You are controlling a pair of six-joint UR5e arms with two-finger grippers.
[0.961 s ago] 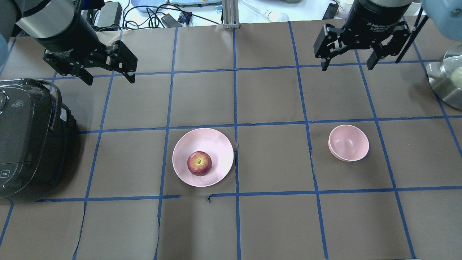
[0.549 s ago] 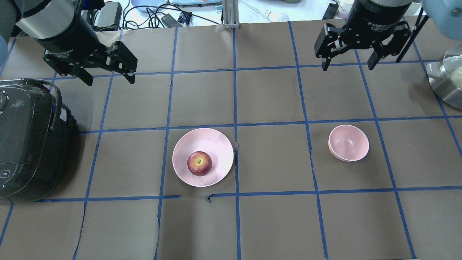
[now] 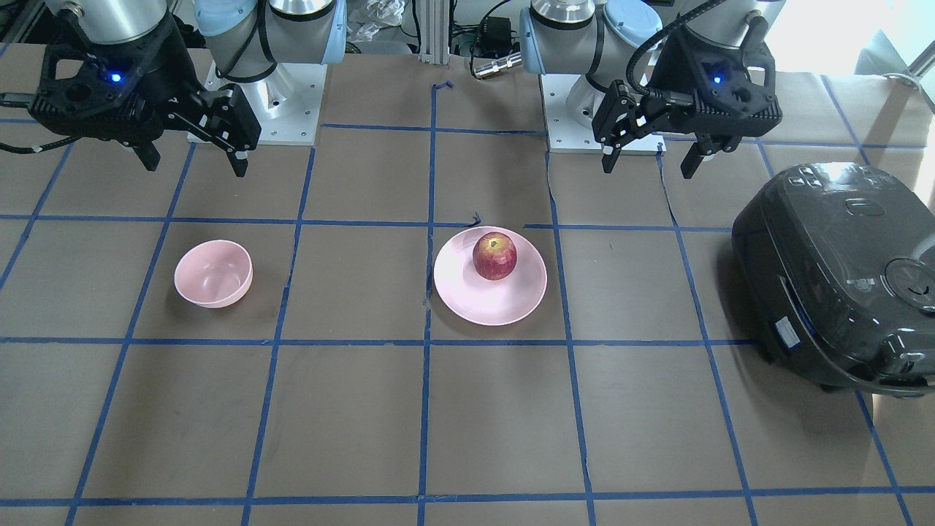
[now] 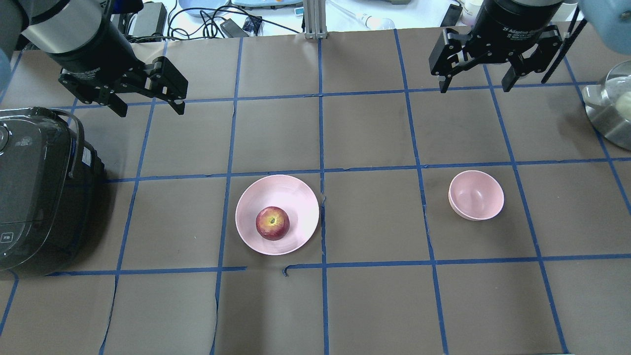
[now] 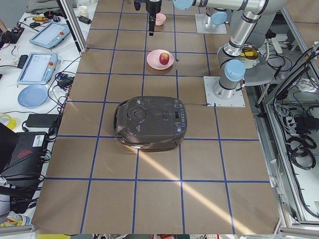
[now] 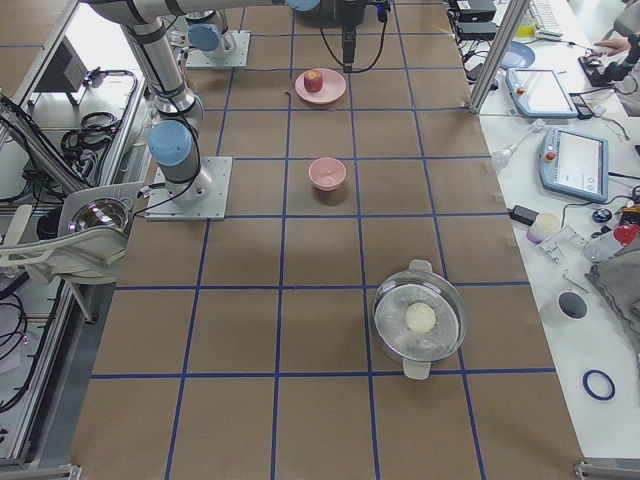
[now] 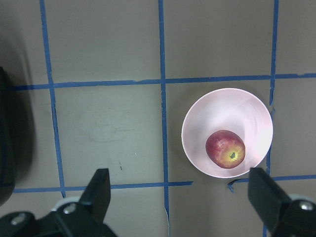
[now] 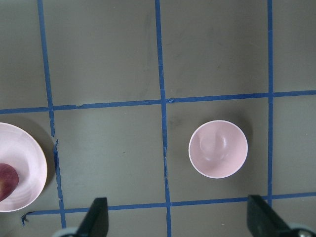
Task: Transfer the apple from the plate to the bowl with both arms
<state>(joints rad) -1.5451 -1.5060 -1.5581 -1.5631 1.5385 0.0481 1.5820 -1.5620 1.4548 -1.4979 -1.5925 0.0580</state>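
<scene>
The apple sits on the plate; the bowl is empty. Both grippers, left and right, hang spread wide.

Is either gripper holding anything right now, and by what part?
Nothing is held. The left gripper and right gripper are open and empty; the apple sits on the plate.

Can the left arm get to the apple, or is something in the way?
Probably yes. The apple sits alone on the plate with nothing over it, and the left gripper hangs open above bare table nearby.
</scene>
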